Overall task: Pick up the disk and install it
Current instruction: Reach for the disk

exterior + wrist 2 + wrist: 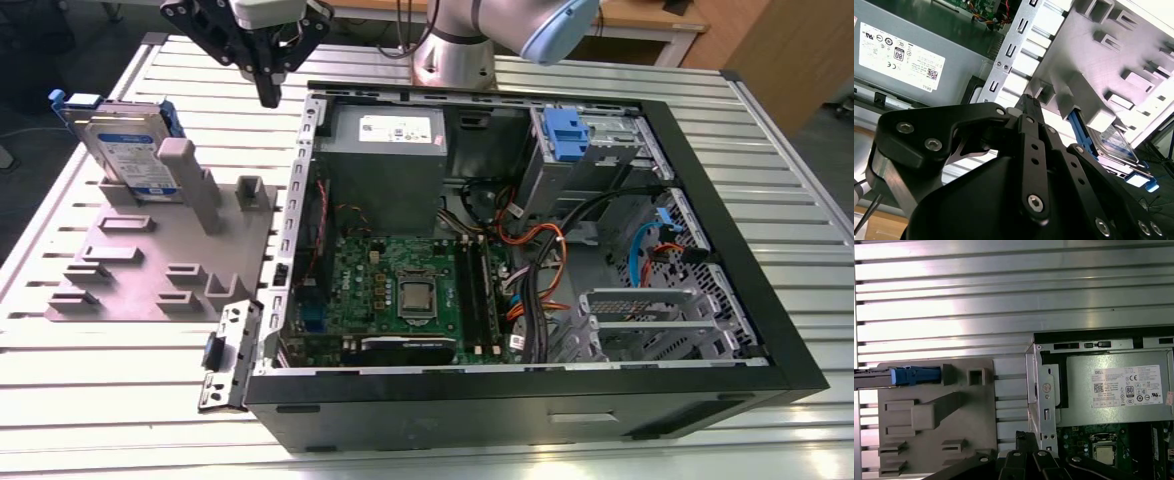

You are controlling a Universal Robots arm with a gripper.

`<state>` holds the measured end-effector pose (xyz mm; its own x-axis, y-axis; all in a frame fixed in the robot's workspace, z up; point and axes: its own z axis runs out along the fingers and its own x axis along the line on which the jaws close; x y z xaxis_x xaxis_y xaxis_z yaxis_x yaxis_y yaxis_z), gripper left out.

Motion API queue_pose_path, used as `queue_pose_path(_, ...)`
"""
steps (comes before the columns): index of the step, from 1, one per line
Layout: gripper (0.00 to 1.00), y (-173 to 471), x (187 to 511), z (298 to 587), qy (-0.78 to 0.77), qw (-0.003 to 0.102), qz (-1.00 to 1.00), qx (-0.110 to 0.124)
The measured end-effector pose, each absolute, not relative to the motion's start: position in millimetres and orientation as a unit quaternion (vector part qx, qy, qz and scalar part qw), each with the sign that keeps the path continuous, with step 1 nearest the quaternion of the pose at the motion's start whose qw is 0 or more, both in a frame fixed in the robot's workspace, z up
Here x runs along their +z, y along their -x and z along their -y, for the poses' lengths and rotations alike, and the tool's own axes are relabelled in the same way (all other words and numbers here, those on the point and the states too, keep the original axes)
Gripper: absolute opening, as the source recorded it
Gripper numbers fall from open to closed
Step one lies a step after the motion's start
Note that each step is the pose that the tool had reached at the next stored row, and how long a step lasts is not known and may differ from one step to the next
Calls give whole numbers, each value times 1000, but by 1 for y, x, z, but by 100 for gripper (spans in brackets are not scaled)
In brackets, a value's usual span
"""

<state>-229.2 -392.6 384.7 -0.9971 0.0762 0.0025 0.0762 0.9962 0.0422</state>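
The disk (127, 140) is standing on its edge, a flat silver metal slab. It is carrying a white-and-blue label (136, 162) on the broad face that is looking toward the exterior camera. A blue plastic bracket (76, 99) is framing its rim and jutting out at the upper corners. In the exterior view it is appearing taller than it is wide, so its long axis seems to be running upward with a slight lean. Its foot is hiding behind grey blocks, so this cannot be told for certain. In the first wrist view the disk (914, 375) is showing as a thin strip from above, and that strip is running parallel to the slats of the tabletop (120, 400).

A grey fixture (134, 265), a plate with raised blocks and slots, is holding the disk at its far end. A tall grey post (187, 185) is rising just in front of the labelled face. The fixture is lying on the tabletop just beside an open computer case (534, 385), on the exterior view's left of it. Inside the case a grey power-supply box (387, 165) is sitting at the corner nearest the fixture, with the green motherboard (400, 285) below it in the exterior view.

The gripper (271, 92) is hanging above the gap between fixture and case, to the exterior view's right of the disk and apart from it. Its jaws are drawn together to one tip and are holding nothing.
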Motion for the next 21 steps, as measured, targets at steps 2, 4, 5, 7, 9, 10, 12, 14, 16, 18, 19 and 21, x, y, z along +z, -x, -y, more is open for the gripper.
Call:
queue_pose_path(2,11,229,385,393,38,0,999,-21)
queue_pose_path(4,11,229,385,393,38,0,999,-21)
queue_pose_path(5,11,229,385,393,38,0,999,-21)
queue_pose_path(7,11,230,385,393,38,0,999,-21)
queue_pose_path(9,11,231,385,393,38,0,999,-21)
queue_pose_path(10,11,232,385,392,38,0,999,-21)
queue_pose_path(12,11,234,385,392,38,0,999,-21)
queue_pose_path(14,11,236,385,391,38,0,999,-21)
queue_pose_path(16,11,239,385,388,38,0,999,-21)
queue_pose_path(18,11,241,384,386,38,0,999,-21)
queue_pose_path(19,11,243,384,386,38,0,999,-21)
queue_pose_path(21,11,247,384,385,38,0,999,-21)
